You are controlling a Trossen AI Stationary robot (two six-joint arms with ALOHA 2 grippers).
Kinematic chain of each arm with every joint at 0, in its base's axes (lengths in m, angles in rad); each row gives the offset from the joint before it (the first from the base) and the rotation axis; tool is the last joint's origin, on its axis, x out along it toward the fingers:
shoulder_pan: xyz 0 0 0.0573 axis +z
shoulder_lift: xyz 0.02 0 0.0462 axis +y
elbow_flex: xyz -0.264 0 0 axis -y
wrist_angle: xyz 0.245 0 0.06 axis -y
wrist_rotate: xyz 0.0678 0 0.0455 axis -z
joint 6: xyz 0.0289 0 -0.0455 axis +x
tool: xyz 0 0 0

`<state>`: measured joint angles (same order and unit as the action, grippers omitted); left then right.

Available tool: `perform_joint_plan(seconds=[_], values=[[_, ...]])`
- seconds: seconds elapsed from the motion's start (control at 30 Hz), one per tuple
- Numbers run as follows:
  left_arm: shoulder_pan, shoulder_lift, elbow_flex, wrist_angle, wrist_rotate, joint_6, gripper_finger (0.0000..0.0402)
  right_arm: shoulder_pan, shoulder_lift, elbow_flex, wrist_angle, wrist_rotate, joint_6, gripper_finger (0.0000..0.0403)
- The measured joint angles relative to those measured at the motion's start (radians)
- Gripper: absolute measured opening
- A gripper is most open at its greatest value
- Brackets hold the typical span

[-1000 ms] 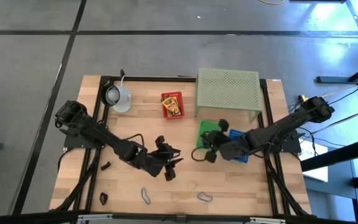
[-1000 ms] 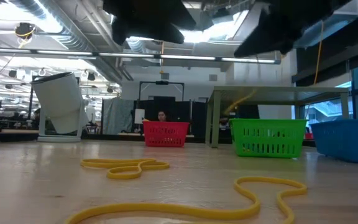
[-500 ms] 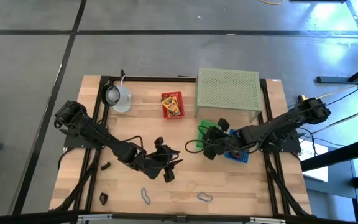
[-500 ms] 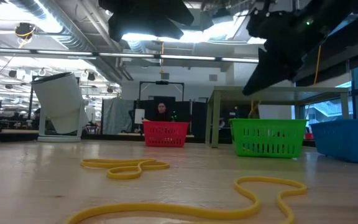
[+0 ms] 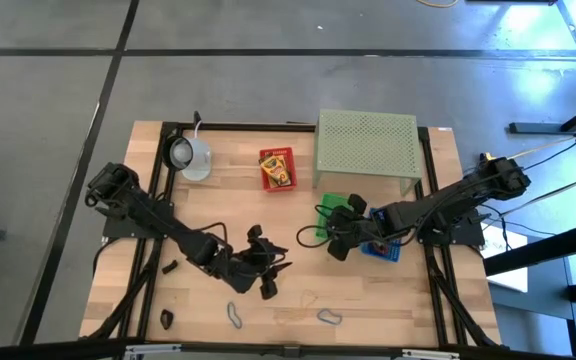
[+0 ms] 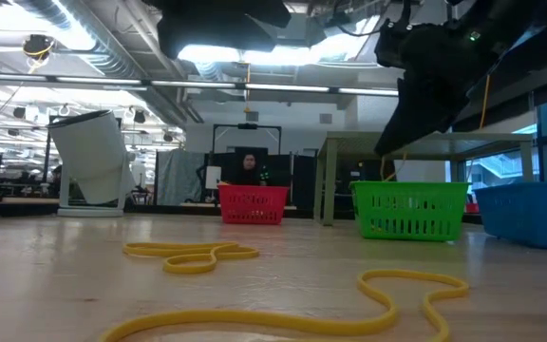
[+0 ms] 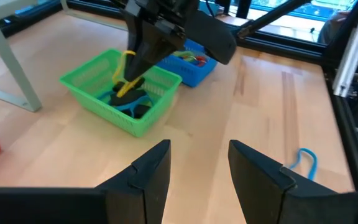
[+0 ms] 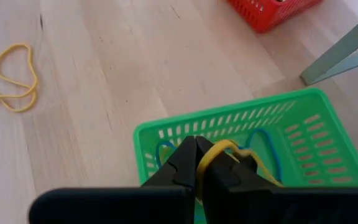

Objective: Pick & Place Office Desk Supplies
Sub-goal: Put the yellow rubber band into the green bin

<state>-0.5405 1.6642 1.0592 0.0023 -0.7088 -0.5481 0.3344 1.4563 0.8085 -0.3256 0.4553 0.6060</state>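
My right gripper (image 8: 196,144) is shut on a yellow rubber band (image 8: 219,149) just above the green basket (image 8: 166,127), which holds blue loops and dark pieces. The left wrist view shows the same gripper (image 7: 131,76) slanting down over that basket (image 7: 92,65). My left gripper (image 7: 199,155) stands open above bare table, nearer the front edge (image 5: 268,272), with nothing between its fingers. Two more yellow bands (image 6: 193,255) (image 6: 387,294) lie flat on the table. My right gripper pinches the yellow rubber band at one bend of its loop (image 8: 209,153) between its two fingertips. The fingers slant down from the table's right side. The band hangs slack below them, and its lower end (image 7: 124,89) reaches down into the green basket.
A blue basket (image 5: 383,247) sits right of the green one, a red basket (image 5: 276,168) and a pale mug (image 5: 190,155) farther back, and the green perforated stand (image 5: 366,148) at the back, just right of centre. Loose loops (image 5: 236,315) (image 5: 330,316) and dark clips (image 5: 168,267) lie near the front edge.
My right gripper, still shut on the yellow band, has sunk and tipped more steeply downward while shifting a little toward the table's left, and now stands over the green basket.
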Motion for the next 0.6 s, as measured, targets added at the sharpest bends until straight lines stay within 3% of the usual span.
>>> perform_joint_plan(seconds=[0.4,0.6], values=[[-0.074,0.000,0.000,-0.006,0.022,-0.059,0.0157,0.000,0.000,0.000,0.001,-0.053,-0.004,0.0010],[-0.116,0.000,0.000,-0.129,0.159,-0.275,0.0157,0.000,0.000,0.000,0.001,-0.055,0.019,0.0050]])
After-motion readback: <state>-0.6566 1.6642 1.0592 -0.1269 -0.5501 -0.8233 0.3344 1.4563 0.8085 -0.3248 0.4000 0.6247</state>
